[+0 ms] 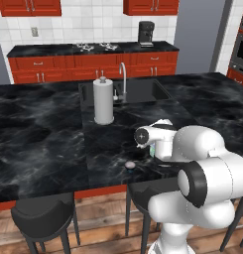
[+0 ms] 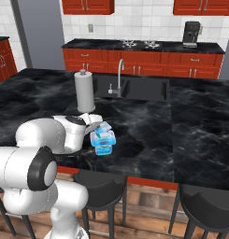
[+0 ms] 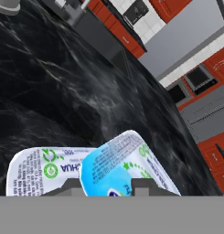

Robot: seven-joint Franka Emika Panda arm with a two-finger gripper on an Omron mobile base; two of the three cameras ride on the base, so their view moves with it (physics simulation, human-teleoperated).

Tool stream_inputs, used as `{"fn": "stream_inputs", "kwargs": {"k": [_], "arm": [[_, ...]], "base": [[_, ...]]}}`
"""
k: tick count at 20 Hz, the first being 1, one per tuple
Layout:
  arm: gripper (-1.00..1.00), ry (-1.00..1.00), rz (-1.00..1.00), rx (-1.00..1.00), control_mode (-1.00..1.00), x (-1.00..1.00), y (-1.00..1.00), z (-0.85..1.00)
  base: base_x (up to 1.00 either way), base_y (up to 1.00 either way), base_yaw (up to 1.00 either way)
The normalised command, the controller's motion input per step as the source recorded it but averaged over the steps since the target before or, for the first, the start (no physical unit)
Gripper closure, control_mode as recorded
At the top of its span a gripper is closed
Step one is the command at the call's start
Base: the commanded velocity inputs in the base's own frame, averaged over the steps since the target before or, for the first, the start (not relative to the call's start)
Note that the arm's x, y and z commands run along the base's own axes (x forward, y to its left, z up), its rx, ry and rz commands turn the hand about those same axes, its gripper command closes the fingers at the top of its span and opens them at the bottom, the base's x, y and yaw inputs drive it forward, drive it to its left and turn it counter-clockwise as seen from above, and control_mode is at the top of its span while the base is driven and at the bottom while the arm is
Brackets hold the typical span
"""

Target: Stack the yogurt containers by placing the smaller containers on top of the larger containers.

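Observation:
My gripper (image 3: 108, 186) is shut on the smaller container (image 3: 127, 164), a light-blue cup with a white-rimmed lid, gripped between the two fingertips. Partly under it and to its left lies the white-and-green lid of the larger container (image 3: 40, 171). From the right base camera, the gripper (image 2: 96, 127) holds the small cup (image 2: 103, 127) tilted just over the blue-based larger tub (image 2: 105, 146) near the island's front edge. I cannot tell whether the two touch. In the left base view my arm hides most of them; a sliver of teal (image 1: 151, 149) shows.
A tall white paper-towel roll (image 1: 103, 101) stands behind the work spot, beside the sink (image 1: 138, 89) and faucet (image 2: 119, 77). A small grey disc (image 1: 129, 164) lies on the black marble counter (image 2: 148, 135) near the front edge. Dark stools (image 2: 101, 186) stand below the edge.

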Motion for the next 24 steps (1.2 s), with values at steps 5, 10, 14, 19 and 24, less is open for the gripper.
{"fn": "stream_inputs", "kwargs": {"k": [5, 10, 14, 19, 24], "arm": [[1.00, 0.01, 0.00, 0.00, -1.00, 0.00, 0.00, -0.12], [1.00, 0.00, 0.00, 0.00, -1.00, 0.00, 0.00, -0.08], [1.00, 0.00, 0.00, 0.00, -1.00, 0.05, 0.00, -0.08], [1.00, 0.00, 0.00, 0.00, -1.00, 0.03, 0.00, -0.10], [1.00, 0.01, 0.00, 0.00, -1.00, -0.02, 0.00, -0.05]], "base": [[0.00, 0.00, 0.00], [0.00, 0.00, 0.00], [0.00, 0.00, 0.00], [0.00, 0.00, 0.00], [0.00, 0.00, 0.00]]}}
